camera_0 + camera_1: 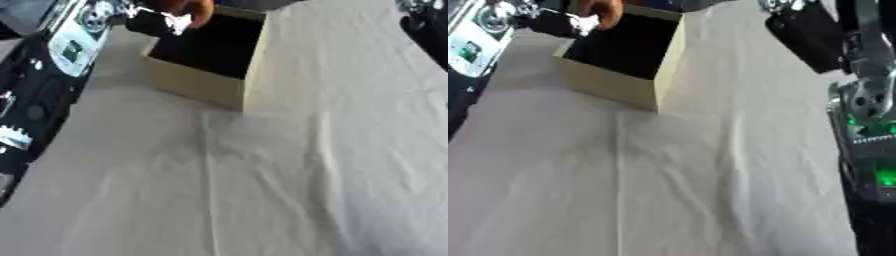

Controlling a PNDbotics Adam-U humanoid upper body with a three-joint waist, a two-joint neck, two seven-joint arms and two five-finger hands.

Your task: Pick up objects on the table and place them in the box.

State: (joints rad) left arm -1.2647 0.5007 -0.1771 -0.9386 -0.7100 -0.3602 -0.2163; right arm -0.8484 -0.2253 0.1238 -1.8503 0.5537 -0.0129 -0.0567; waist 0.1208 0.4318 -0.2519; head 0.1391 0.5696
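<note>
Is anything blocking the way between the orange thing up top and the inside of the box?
Nothing visible does. The orange thing sits at the far rim of the box, right beside the left hand. The box is open on top, with no lid over its dark inside.

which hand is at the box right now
The left hand: it is at the far left corner of the open box, next to an orange thing. The right arm is off to the right, clear of the box.

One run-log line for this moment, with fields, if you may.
left robot hand: over box far-left corner, holding orange object | right arm: raised, hand unclear | white cloth
</note>
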